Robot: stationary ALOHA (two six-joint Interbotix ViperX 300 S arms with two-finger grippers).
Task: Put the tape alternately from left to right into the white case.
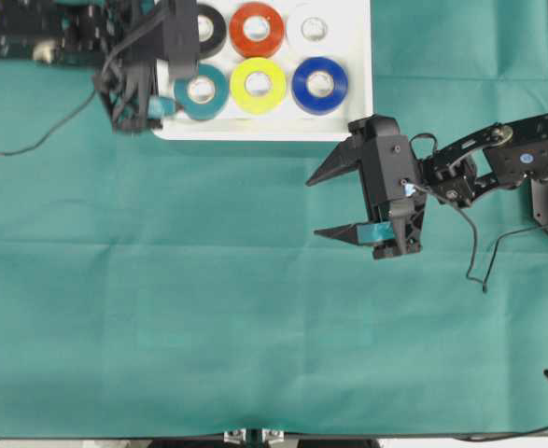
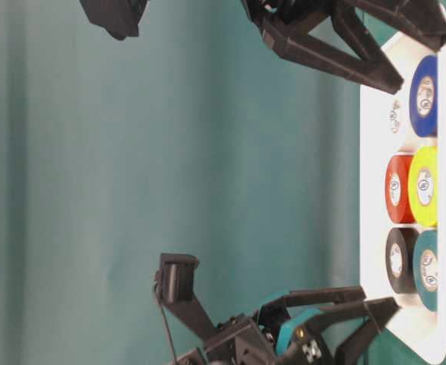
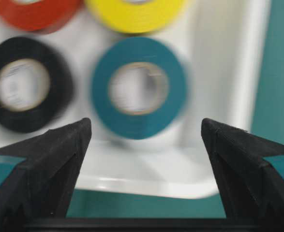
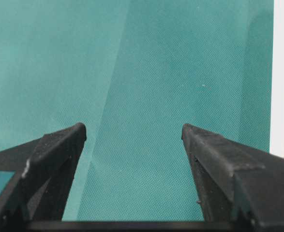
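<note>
Up at the top of the overhead view, the white case sits on the green cloth with all six rolls inside: black, red-orange and white in the far row, teal, yellow and blue in the near row. Left gripper hangs just off the case's edge by the teal roll, jaws spread wide, holding nothing. Right gripper is over bare cloth, well clear of the case, also gaping wide and empty.

Six rolls of tape lie in two rows inside the white case.
</note>
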